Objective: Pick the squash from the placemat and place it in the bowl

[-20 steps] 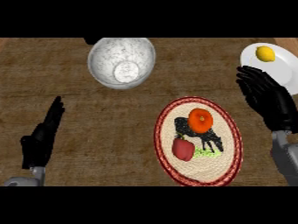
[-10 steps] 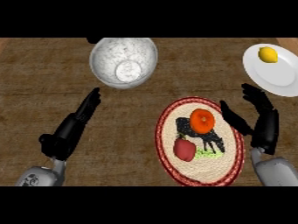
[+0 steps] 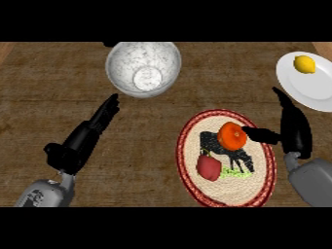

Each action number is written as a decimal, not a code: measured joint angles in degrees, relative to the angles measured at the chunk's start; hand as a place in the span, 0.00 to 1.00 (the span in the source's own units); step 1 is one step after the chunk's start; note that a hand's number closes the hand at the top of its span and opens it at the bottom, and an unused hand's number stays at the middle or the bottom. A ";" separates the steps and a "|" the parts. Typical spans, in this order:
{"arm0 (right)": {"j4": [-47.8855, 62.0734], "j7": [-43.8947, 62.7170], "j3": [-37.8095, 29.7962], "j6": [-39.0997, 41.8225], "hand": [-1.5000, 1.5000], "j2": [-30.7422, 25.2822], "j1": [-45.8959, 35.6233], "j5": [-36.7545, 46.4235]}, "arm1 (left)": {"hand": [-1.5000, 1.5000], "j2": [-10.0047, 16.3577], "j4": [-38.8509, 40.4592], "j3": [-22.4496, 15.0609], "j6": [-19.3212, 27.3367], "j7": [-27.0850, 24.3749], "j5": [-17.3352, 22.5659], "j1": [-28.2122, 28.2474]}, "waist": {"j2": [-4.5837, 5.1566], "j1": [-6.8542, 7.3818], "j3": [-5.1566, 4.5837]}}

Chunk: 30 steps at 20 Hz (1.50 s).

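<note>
Orange squash [image 3: 231, 136]: upper middle of the woven placemat [image 3: 233, 190], not yet gripped. Red fruit [image 3: 209, 167]: just below it. My right robot hand [image 3: 295, 127]: fingers straight, thumb spread out with its tip at the squash's side; pinching nothing. My left robot hand [image 3: 89, 135]: flat, open, near the bowl [image 3: 143, 65]. Hazards, in my judgement: thumb nudges the round squash and it rolls; closing fingers catch the red fruit.

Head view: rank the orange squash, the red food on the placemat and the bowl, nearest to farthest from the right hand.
From the right hand:
1. Orange squash, on the placemat, right at the thumb's tip.
2. Red food, lower left on the placemat.
3. Bowl, far off at the upper left.
</note>
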 measured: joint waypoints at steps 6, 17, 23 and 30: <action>-3.21 17.66 3.97 21.64 0.00 -2.48 -6.47 -6.39 | 0.50 -0.52 -0.41 -0.58 -0.05 0.35 -0.39 -0.30 | -0.08 0.55 -0.03; -3.56 33.00 2.69 37.44 0.00 0.82 -18.90 -20.89 | 0.50 -1.44 -0.96 -0.15 -0.08 0.90 -1.03 -0.32 | 0.21 0.34 0.30; -1.67 34.35 4.17 38.18 0.00 3.53 -20.97 -20.96 | 0.50 -2.52 -0.82 0.14 0.40 1.00 -1.89 0.02 | 0.22 0.05 0.36; -0.25 33.82 7.11 37.15 0.00 6.38 -21.14 -15.04 | 0.50 -3.16 -0.12 0.89 -0.47 0.87 -2.32 -0.52 | 0.21 -0.26 0.37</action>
